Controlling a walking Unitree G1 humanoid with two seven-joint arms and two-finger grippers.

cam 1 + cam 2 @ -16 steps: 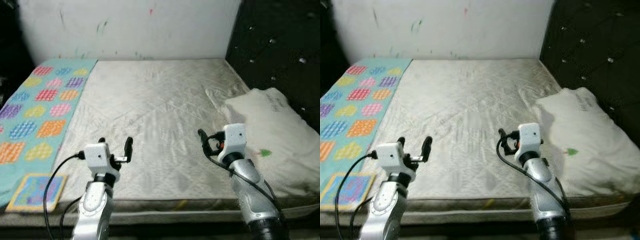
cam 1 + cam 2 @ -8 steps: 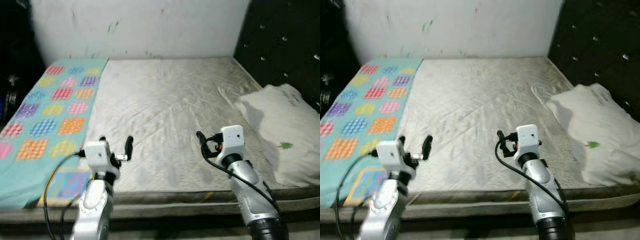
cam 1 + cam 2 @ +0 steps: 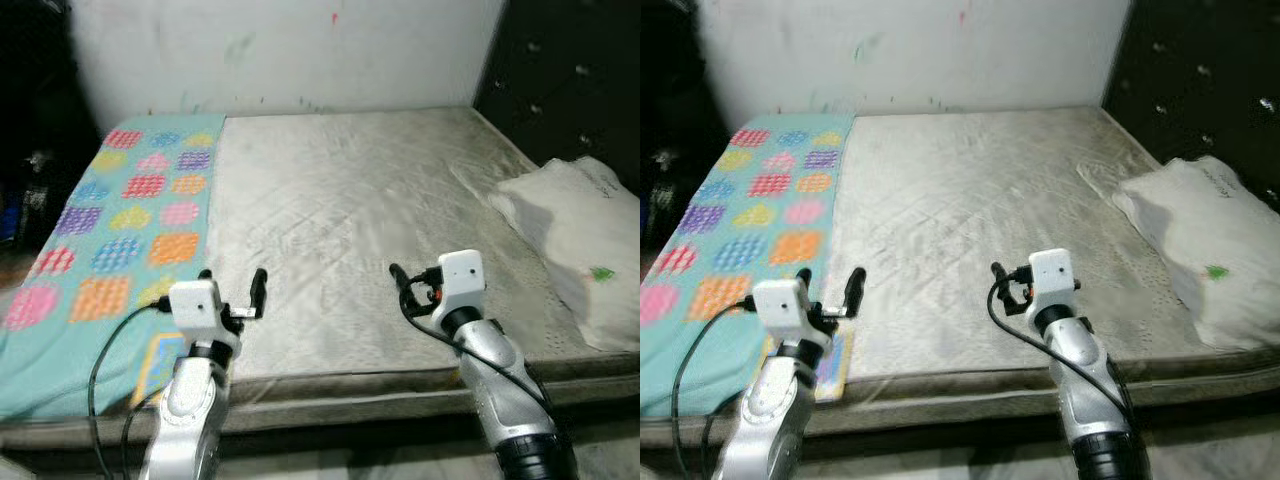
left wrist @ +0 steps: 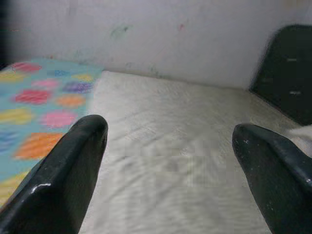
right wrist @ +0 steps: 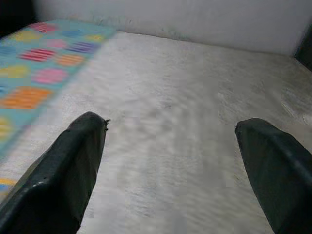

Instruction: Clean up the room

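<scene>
A bare, creased white mattress [image 3: 350, 190] lies before me. A teal blanket [image 3: 140, 210] with coloured patches covers its left strip. At the blanket's near end lies a small colourful square mat [image 3: 160, 358], partly behind my left arm. A white pillow [image 3: 585, 250] rests at the right side. My left gripper [image 3: 232, 285] hovers open over the near edge by the blanket, holding nothing. My right gripper [image 3: 412, 288] is open and empty over the mattress's near middle. Each wrist view looks across the mattress [image 4: 170, 146] between spread fingers [image 5: 78, 161].
A dark tufted headboard [image 3: 570, 70] stands along the right side. A white wall [image 3: 300, 50] with small paint marks runs behind the bed. Dark clutter [image 3: 30, 180] sits in shadow at the far left. The mattress's front edge [image 3: 350, 385] drops off just below my grippers.
The whole picture has shifted, so the camera moved: the pillow now sits nearer the right edge and more of the blanket shows. Both grippers stay open and hold the same pose.
</scene>
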